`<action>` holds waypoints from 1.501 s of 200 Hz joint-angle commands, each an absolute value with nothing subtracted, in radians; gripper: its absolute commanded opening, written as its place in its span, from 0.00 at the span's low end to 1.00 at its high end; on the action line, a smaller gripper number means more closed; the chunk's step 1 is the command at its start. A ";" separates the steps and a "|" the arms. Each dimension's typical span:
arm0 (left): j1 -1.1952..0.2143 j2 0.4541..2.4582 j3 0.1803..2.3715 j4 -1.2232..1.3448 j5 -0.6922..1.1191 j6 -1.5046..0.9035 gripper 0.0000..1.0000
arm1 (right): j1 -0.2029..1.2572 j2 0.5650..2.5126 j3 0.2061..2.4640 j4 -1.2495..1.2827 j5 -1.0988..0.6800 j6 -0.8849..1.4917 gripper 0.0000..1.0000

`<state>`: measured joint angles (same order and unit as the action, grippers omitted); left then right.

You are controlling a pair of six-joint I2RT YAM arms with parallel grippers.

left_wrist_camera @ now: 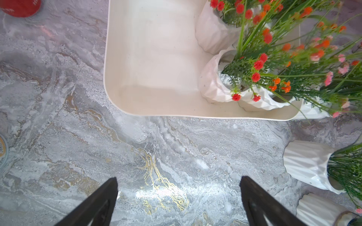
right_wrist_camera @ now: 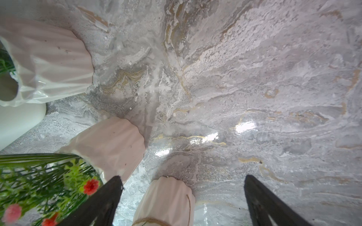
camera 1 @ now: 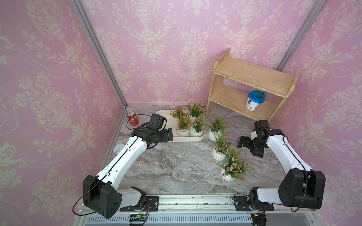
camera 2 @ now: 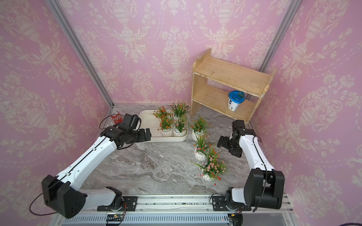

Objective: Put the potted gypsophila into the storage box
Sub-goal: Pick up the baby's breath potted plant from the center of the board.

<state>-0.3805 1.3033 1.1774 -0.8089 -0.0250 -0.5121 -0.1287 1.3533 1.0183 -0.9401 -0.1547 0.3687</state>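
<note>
Left jaws, right jaws both wide open, empty. Four pots [camera 1: 190, 127] in box [camera 1: 186, 139], right end; three pots [camera 1: 219, 153] crowded on counter [camera 1: 172, 166] beside it. Risk: right jaws snag neighbouring sprigs, toppling a pot.

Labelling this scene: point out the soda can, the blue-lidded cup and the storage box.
soda can [camera 1: 133, 118], in a top view, its side.
blue-lidded cup [camera 1: 256, 96], in a top view, its lid.
storage box [left_wrist_camera: 156, 58], left wrist view, bare floor.

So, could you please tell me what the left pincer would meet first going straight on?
Likely the marble tabletop right before the storage box, or that box's near wall; depth is unclear.
</note>
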 commanded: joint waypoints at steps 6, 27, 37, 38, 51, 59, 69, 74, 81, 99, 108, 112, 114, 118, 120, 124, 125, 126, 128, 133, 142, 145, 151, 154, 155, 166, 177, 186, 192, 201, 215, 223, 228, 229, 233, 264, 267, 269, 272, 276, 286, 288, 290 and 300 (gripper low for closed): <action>-0.370 1.284 1.147 -0.799 -0.004 -0.553 0.99 | -0.132 1.345 0.982 -0.913 -0.210 0.344 0.99; -0.370 1.295 1.143 -0.782 0.016 -0.560 0.99 | -0.129 1.349 0.959 -0.887 -0.257 0.334 0.98; -0.370 1.302 1.146 -0.779 0.023 -0.560 0.99 | -0.123 1.351 0.948 -0.874 -0.274 0.334 0.98; -0.370 1.303 1.146 -0.779 0.024 -0.560 0.99 | -0.123 1.351 0.947 -0.873 -0.276 0.334 0.98; -0.370 1.310 1.148 -0.778 0.027 -0.562 0.99 | -0.108 1.351 0.940 -0.860 -0.283 0.339 0.97; -0.370 1.310 1.147 -0.775 0.028 -0.564 0.99 | -0.095 1.353 0.935 -0.854 -0.287 0.339 0.97; -0.370 1.311 1.145 -0.772 0.029 -0.567 0.99 | -0.079 1.357 0.930 -0.846 -0.288 0.342 0.97; -0.370 1.310 1.145 -0.771 0.028 -0.568 0.99 | -0.072 1.359 0.930 -0.842 -0.287 0.345 0.97; -0.370 1.310 1.143 -0.769 0.031 -0.568 0.99 | -0.066 1.354 0.926 -0.832 -0.284 0.353 0.96; -0.370 1.312 1.144 -0.767 0.034 -0.568 0.99 | -0.058 1.335 0.914 -0.805 -0.294 0.372 0.96; -0.370 1.314 1.147 -0.767 0.035 -0.567 0.99 | -0.056 1.332 0.915 -0.802 -0.298 0.375 0.95; -0.370 1.314 1.147 -0.767 0.034 -0.567 0.99 | -0.052 1.331 0.917 -0.802 -0.301 0.376 0.95; -0.370 1.315 1.148 -0.767 0.033 -0.567 0.99 | -0.051 1.331 0.916 -0.802 -0.301 0.376 0.95; -0.370 1.316 1.148 -0.767 0.034 -0.567 0.99 | -0.048 1.333 0.918 -0.804 -0.301 0.376 0.95; -0.370 1.316 1.148 -0.767 0.034 -0.568 0.99 | -0.046 1.334 0.920 -0.804 -0.302 0.376 0.95; -0.370 1.318 1.147 -0.766 0.034 -0.567 0.99 | -0.043 1.336 0.920 -0.805 -0.301 0.376 0.95; -0.370 1.318 1.148 -0.766 0.035 -0.567 0.99 | -0.042 1.337 0.920 -0.805 -0.302 0.376 0.95; -0.370 1.318 1.149 -0.765 0.035 -0.567 0.99 | -0.041 1.338 0.921 -0.805 -0.302 0.376 0.95; -0.370 1.319 1.148 -0.764 0.036 -0.568 0.99 | -0.039 1.339 0.920 -0.805 -0.301 0.377 0.95; -0.370 1.321 1.148 -0.763 0.038 -0.568 0.99 | -0.034 1.339 0.919 -0.803 -0.298 0.378 0.94; -0.371 1.323 1.148 -0.757 0.041 -0.571 0.99 | -0.025 1.342 0.914 -0.799 -0.295 0.380 0.94; -0.370 1.324 1.149 -0.757 0.042 -0.571 0.99 | -0.024 1.342 0.914 -0.798 -0.294 0.382 0.94; -0.370 1.325 1.149 -0.756 0.043 -0.570 0.99 | -0.019 1.341 0.911 -0.795 -0.295 0.383 0.94; -0.370 1.325 1.150 -0.756 0.044 -0.571 0.99 | -0.016 1.341 0.911 -0.795 -0.295 0.385 0.94; -0.370 1.325 1.150 -0.755 0.044 -0.571 0.99 | -0.016 1.341 0.910 -0.794 -0.295 0.385 0.94; -0.370 1.327 1.153 -0.755 0.045 -0.572 0.99 | -0.009 1.339 0.908 -0.789 -0.297 0.389 0.94; -0.370 1.325 1.152 -0.755 0.045 -0.571 0.99 | -0.001 1.335 0.908 -0.786 -0.301 0.392 0.93; -0.370 1.325 1.152 -0.755 0.046 -0.572 0.99 | 0.004 1.333 0.909 -0.784 -0.301 0.394 0.93; -0.370 1.327 1.153 -0.755 0.046 -0.572 0.99 | 0.008 1.332 0.910 -0.783 -0.302 0.395 0.93; -0.370 1.327 1.151 -0.754 0.046 -0.571 0.99 | 0.015 1.332 0.911 -0.781 -0.301 0.397 0.92; -0.370 1.328 1.149 -0.753 0.046 -0.572 0.99 | 0.022 1.336 0.911 -0.778 -0.299 0.400 0.92; -0.370 1.330 1.148 -0.752 0.047 -0.571 0.99 | 0.028 1.340 0.911 -0.775 -0.299 0.400 0.91; -0.370 1.330 1.147 -0.751 0.048 -0.572 0.99 | 0.030 1.342 0.910 -0.774 -0.297 0.401 0.91; -0.370 1.330 1.147 -0.751 0.048 -0.572 0.99 | 0.030 1.342 0.910 -0.773 -0.296 0.402 0.91; -0.370 1.330 1.148 -0.750 0.049 -0.573 0.99 | 0.033 1.344 0.909 -0.772 -0.295 0.402 0.91; -0.370 1.331 1.148 -0.750 0.051 -0.573 0.99 | 0.049 1.362 0.910 -0.758 -0.287 0.409 0.89; -0.370 1.331 1.148 -0.750 0.051 -0.572 0.99 | 0.051 1.363 0.911 -0.757 -0.287 0.411 0.89; -0.370 1.331 1.148 -0.750 0.051 -0.573 0.99 | 0.051 1.364 0.911 -0.756 -0.287 0.411 0.89; -0.370 1.331 1.148 -0.750 0.051 -0.572 0.99 | 0.053 1.365 0.912 -0.756 -0.285 0.412 0.89; -0.370 1.331 1.147 -0.751 0.050 -0.573 0.99 | 0.055 1.368 0.913 -0.755 -0.284 0.413 0.89; -0.370 1.331 1.146 -0.750 0.051 -0.573 0.99 | 0.060 1.373 0.917 -0.753 -0.280 0.415 0.88; -0.370 1.331 1.146 -0.750 0.051 -0.574 0.99 | 0.062 1.374 0.918 -0.752 -0.279 0.416 0.88; -0.370 1.331 1.147 -0.751 0.051 -0.573 0.99 | 0.063 1.374 0.918 -0.752 -0.278 0.416 0.88; -0.370 1.330 1.145 -0.750 0.051 -0.573 0.99 | 0.069 1.381 0.922 -0.750 -0.274 0.416 0.87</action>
<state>-0.3805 1.3239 1.1519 -0.7525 0.0391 -0.5598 0.0517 1.3575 0.9207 -0.7593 -0.2886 0.3962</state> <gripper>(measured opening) 0.991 0.878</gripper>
